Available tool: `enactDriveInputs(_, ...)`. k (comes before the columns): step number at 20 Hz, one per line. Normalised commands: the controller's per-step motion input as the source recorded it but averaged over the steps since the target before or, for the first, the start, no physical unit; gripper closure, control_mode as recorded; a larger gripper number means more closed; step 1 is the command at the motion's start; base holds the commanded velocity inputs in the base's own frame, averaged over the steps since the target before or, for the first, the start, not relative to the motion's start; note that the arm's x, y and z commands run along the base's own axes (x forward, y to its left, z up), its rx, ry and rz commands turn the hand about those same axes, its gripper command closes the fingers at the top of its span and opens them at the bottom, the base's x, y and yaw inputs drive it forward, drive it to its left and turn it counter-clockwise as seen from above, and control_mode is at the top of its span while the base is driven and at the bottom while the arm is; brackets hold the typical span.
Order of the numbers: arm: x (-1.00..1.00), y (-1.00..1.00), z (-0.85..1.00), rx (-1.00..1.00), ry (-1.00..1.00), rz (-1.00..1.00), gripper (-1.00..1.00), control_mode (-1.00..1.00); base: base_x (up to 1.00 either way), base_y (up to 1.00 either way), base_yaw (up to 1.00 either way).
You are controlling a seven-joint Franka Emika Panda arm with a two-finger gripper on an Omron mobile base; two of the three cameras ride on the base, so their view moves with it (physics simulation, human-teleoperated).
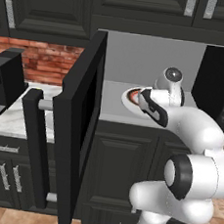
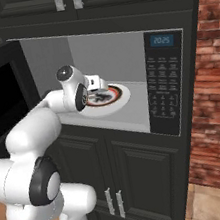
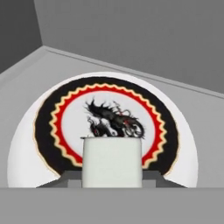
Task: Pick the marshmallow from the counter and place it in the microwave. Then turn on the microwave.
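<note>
The microwave (image 2: 122,49) stands wide open, its dark glass door (image 1: 77,129) swung out to the left. My arm reaches into the grey interior. In the hand view the marshmallow (image 3: 112,162), a whitish cube, sits between my fingertips just above the near part of the turntable (image 3: 26,148), a white disc with a black and red ring and a dark figure at its centre. My gripper (image 2: 100,91) is shut on the marshmallow over the turntable (image 2: 120,99). The marble counter (image 1: 15,117) lies left of the door.
The keypad (image 2: 161,88) with a lit display is on the microwave's right side. The door's bar handle (image 1: 34,139) sticks out toward the base. A black coffee machine (image 1: 7,80) stands on the counter at far left. A brick wall is at the right.
</note>
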Motion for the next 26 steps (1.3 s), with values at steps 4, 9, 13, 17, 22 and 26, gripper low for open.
enactDriveInputs(4,0.13,0.00,-0.09,0.00,0.03,0.00,1.00,-1.00,0.00,0.00,0.00)
enactDriveInputs(9,0.12,0.00,-0.08,0.00,0.03,0.00,1.00,-1.00,0.00,0.00,0.00)
enactDriveInputs(13,0.11,0.00,-0.05,0.00,0.03,0.00,1.00,-1.00,0.00,0.00,0.00)
enactDriveInputs(17,0.10,-0.01,-0.04,0.00,0.03,0.00,1.00,-1.00,0.00,0.00,0.00)
enactDriveInputs(22,0.09,-0.03,-0.04,0.00,0.03,0.00,1.00,-1.00,0.00,0.00,0.00)
enactDriveInputs(26,0.09,-0.02,-0.07,0.00,0.03,0.00,1.00,-1.00,0.00,0.00,0.00)
